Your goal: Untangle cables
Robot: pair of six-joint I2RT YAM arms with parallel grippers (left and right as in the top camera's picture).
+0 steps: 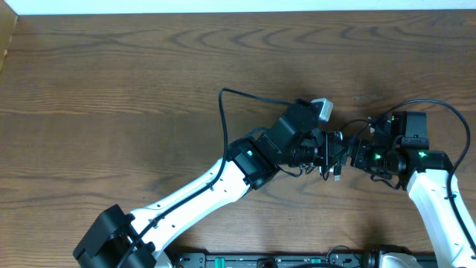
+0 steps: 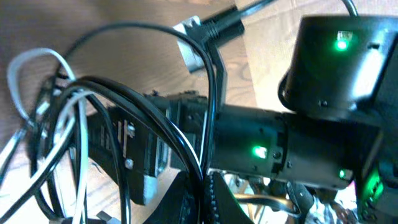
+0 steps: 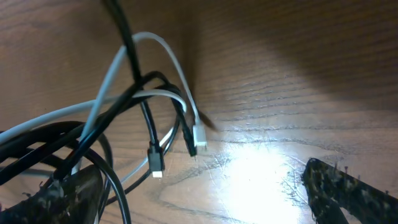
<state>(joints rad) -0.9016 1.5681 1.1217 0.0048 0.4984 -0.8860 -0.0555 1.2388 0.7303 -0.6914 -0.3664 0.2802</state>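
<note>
The cables (image 1: 336, 170) hang in a tangled bunch between my two grippers, right of the table's middle. My left gripper (image 1: 327, 152) is shut on black cable strands, which run up between its fingers in the left wrist view (image 2: 207, 198). Black loops (image 2: 149, 115) and the white cable (image 2: 25, 62) spread out to its left. My right gripper (image 1: 355, 152) is open wide (image 3: 199, 186). The bunch of black cables (image 3: 124, 31) and white cable (image 3: 168, 50) drapes over its left finger. Three small plug ends (image 3: 155, 163) dangle just above the wood.
The brown wooden table (image 1: 111, 82) stretches to the left and far side. Thick black arm wires (image 1: 223, 112) (image 1: 462, 126) loop out from the left arm and the right arm. The right arm's body (image 2: 336, 62) is very close to the left wrist.
</note>
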